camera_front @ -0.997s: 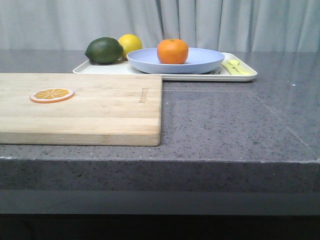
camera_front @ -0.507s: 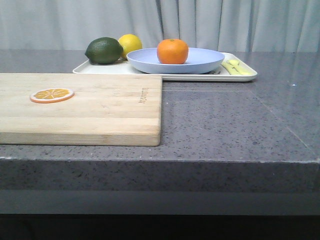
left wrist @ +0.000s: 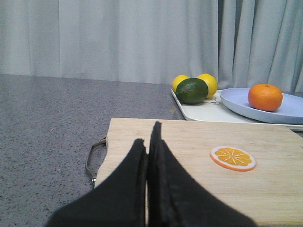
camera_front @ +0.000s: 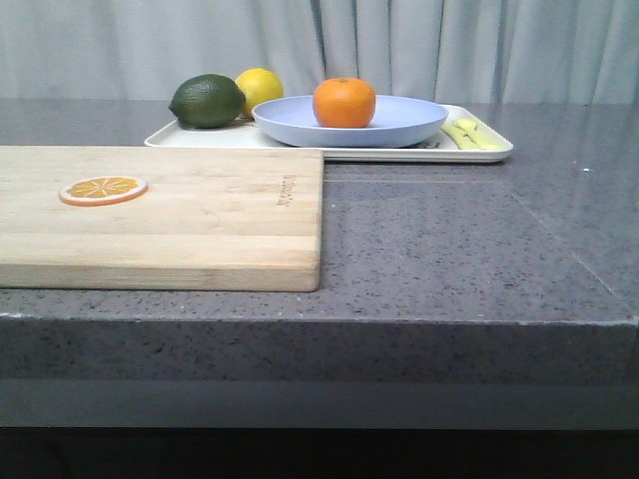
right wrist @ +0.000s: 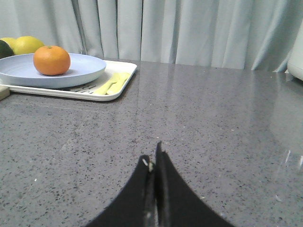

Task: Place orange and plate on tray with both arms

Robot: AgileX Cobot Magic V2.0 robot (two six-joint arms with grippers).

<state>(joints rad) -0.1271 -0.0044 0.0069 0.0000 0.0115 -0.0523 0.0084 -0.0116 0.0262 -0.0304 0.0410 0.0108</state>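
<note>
- Nothing has visibly moved in the front view: the orange, plate and tray appear the same, apart from a barely perceptible shift of the whole picture.
</note>
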